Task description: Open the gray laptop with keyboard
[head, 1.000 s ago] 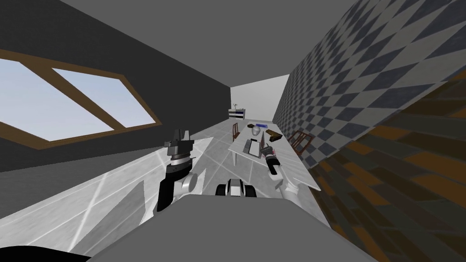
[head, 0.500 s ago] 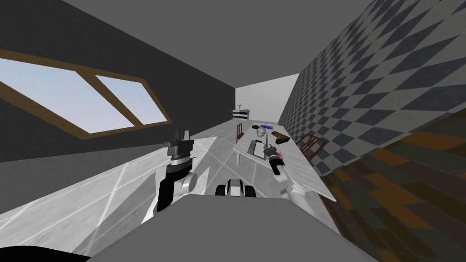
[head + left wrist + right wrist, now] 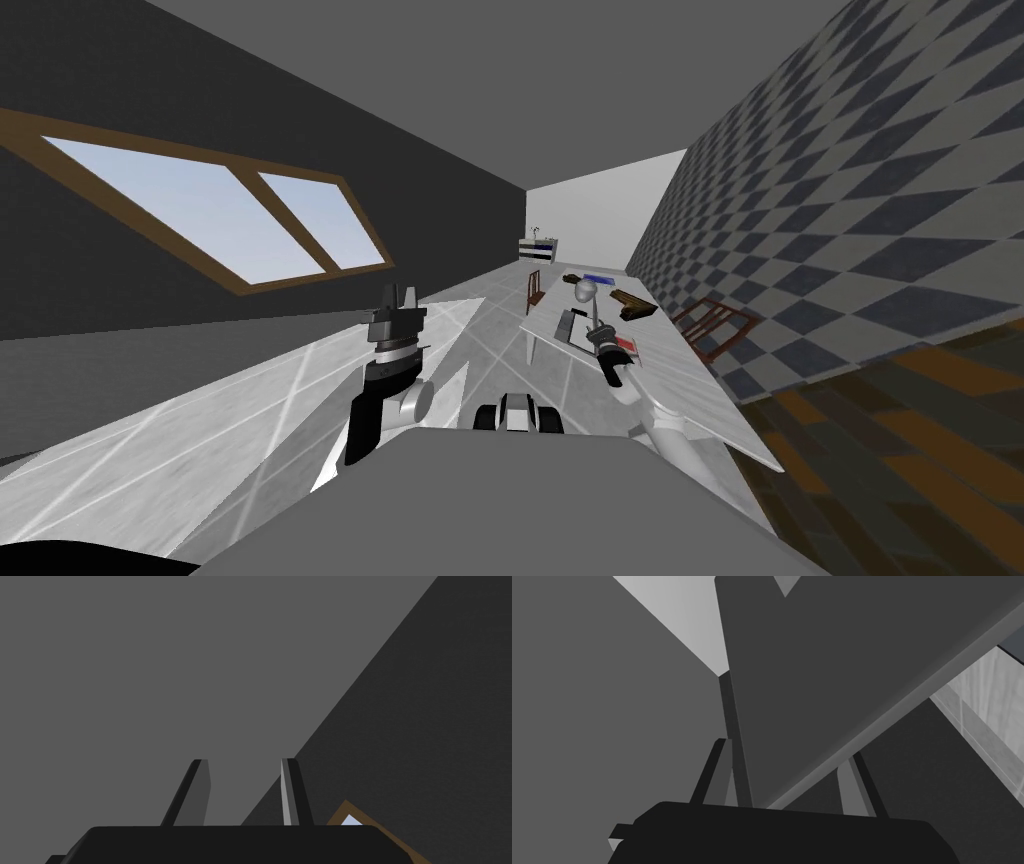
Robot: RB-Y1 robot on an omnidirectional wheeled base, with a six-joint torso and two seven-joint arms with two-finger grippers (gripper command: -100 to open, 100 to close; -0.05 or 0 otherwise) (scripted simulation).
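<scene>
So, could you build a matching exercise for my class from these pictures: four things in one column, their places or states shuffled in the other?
Things:
1 left gripper
2 right gripper
3 laptop
4 window

Places or states:
A set in the dark wall
B on the white table
C fingers astride a dark grey lid
D away from the table, nothing between its fingers

Pairs: 1-D, 2-C, 3-B, 4-A
</scene>
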